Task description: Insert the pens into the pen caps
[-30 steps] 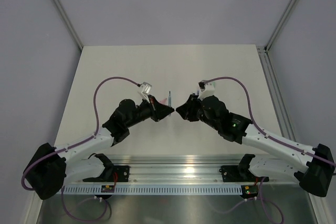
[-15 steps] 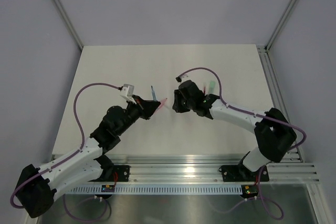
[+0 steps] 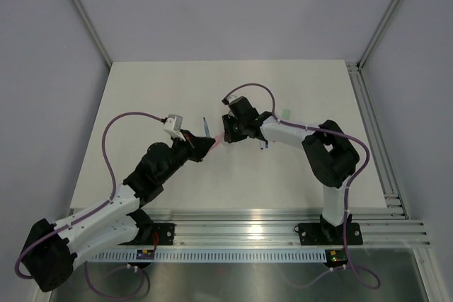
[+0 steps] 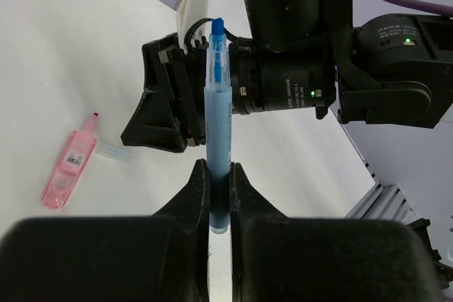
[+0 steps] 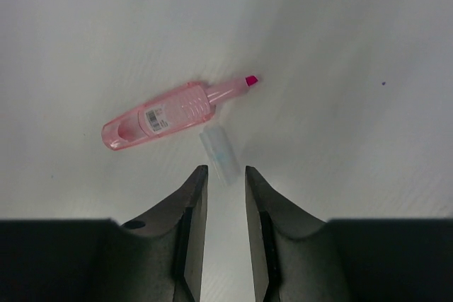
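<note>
The left gripper point(image 4: 218, 175) is clamped on a light blue translucent plastic pen point(image 4: 217, 111), which stands upright between the two black fingers. The lower end of the barrel shows in front of the fingers, below their tips, and the bottom of the left wrist view is filled by the gripper body. The darker blue tip at the top of the pen is exposed, with no cap on it. Directly behind the pen, the black housing of the right arm blocks much of the far background. The right gripper point(image 5: 224, 171) points down at the white table point(image 5: 354, 33) with its jaws set to a narrow gap and gripping nothing. A short clear translucent plastic cap point(image 5: 218, 152) lies flat on the table, with its near end reaching into the gap between the fingertips. Whether either finger touches it cannot be determined. Its pale body is hard to make out against the white surface. Just beyond the cap lies a pale pink translucent plastic pen point(image 5: 157, 119) on its side, its magenta tip exposed and a small label on the barrel. In the top view the fingers of both grippers are too dark to separate. A small mint-green piece point(image 3: 284, 113) lies well apart on the right, too small to identify.
</note>
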